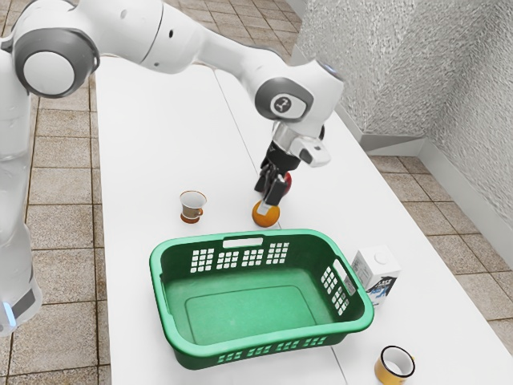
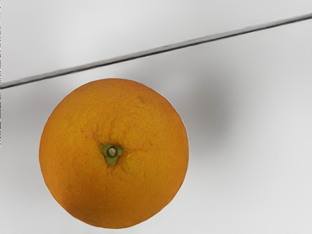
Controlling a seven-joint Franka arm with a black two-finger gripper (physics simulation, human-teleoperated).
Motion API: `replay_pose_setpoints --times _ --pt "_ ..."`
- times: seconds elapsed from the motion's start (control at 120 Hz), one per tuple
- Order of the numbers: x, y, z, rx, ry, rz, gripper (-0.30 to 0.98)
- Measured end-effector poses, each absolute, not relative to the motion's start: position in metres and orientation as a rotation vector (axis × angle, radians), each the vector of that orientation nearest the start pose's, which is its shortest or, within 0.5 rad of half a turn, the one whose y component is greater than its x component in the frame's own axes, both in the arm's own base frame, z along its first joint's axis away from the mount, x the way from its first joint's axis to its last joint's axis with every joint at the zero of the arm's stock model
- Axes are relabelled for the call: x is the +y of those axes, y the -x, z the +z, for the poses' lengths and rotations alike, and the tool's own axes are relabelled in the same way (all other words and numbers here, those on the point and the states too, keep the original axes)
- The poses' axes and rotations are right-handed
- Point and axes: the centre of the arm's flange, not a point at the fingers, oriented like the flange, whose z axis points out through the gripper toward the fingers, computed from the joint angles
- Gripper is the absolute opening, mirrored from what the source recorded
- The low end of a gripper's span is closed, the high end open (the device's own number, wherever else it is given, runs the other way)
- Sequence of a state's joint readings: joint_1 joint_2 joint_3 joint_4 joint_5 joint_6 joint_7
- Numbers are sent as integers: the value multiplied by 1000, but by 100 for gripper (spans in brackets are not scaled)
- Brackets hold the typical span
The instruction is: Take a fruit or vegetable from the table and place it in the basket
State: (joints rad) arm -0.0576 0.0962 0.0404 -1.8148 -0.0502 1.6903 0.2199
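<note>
The gripper (image 1: pixel 263 200) stood open by the orange (image 2: pixel 117 185) — an off-centre descent risked one finger knocking the round fruit, rolling it away.

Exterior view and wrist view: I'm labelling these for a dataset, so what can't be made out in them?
- Red thing: partly hidden behind the gripper in the exterior view; its kind is uncertain.
- Orange: its underside is turned away in the wrist view.
- Carton: its lower part is partly behind the basket in the exterior view; its print is too small to read.
- Arm: cut off by the exterior view's left edge.
</note>
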Motion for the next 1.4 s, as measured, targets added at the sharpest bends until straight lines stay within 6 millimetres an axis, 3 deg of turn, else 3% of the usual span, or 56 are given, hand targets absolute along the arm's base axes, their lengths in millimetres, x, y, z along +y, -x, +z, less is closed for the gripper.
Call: replay_pose_setpoints --times 0.683,0.95,1.25,1.317,1.4 --pt "-7 -580 443 335 3169 378 69" --pt "-6 -594 408 334 3161 414 68" --pt "-6 -595 405 337 3162 412 68" --pt "-6 -595 405 337 3162 412 64" --pt "-7 -595 405 338 3161 414 49"
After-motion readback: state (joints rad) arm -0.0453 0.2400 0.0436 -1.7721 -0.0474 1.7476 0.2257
